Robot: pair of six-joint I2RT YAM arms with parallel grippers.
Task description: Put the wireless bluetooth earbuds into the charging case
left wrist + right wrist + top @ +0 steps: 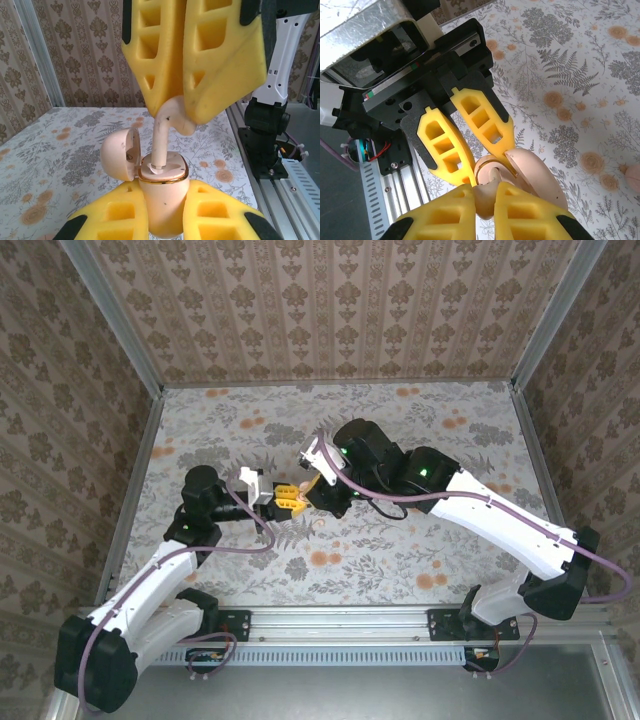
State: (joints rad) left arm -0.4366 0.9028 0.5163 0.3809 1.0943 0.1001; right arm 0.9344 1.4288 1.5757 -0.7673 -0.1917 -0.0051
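Left wrist: left end effector [164, 194] clamps the charging case [162, 207], right end effector [177, 107] above pinches an earbud [161, 140], only its stem tip at the slot; straight push looks next

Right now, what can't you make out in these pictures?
- Left wrist view: the head of the earbud is buried between the fingers of the right gripper; the left gripper covers the sides of the case.
- Right wrist view: a pink lump is cut off by the right edge.
- Top view: case and earbud are too small to read.
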